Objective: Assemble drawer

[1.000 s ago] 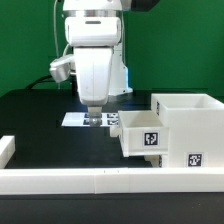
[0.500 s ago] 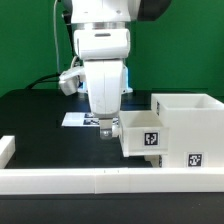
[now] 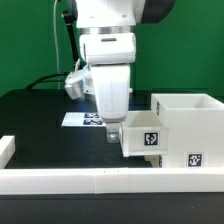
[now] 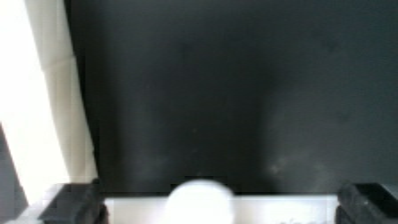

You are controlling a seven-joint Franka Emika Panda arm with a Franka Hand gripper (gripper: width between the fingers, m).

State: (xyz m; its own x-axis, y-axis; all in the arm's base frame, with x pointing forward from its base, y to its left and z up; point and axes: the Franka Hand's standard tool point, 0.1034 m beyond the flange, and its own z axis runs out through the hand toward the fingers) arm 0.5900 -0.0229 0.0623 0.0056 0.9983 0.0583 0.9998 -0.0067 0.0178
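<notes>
Arm [image 3: 108,70] hangs straight down over the black counter [image 3: 40,125], white wrist housing filling the upper middle of the exterior view.

Fingers [image 3: 113,136] sit low, just at the exterior view's left edge of the drawer box [image 3: 143,135]. From the exterior view I cannot tell whether they touch it or are just beside it.

Wrist view: the two dark finger tips [image 4: 71,203] sit at opposite corners of the frame, spread wide, nothing clamped between them. A white rounded knob-like part [image 4: 201,199] shows in the gap between them, with a white edge just below it. Blurry, so I cannot tell if the tips touch it.

The drawer box is a small white open-top box with a black-and-white tag on its front face. It sits partly inside the bigger white open-top cabinet [image 3: 190,125] on the exterior view's right; that one carries its own tag [image 3: 195,158] low on the front.

Marker board [image 3: 85,119] lies flat on the counter behind the fingers, partly hidden by the arm.

A white rail [image 3: 70,181] runs along the near edge of the counter, with a short white block [image 3: 6,150] at the exterior view's left end.

Green backdrop [image 3: 30,50] behind, cable [image 3: 50,82] trailing off the arm on the exterior view's left.
</notes>
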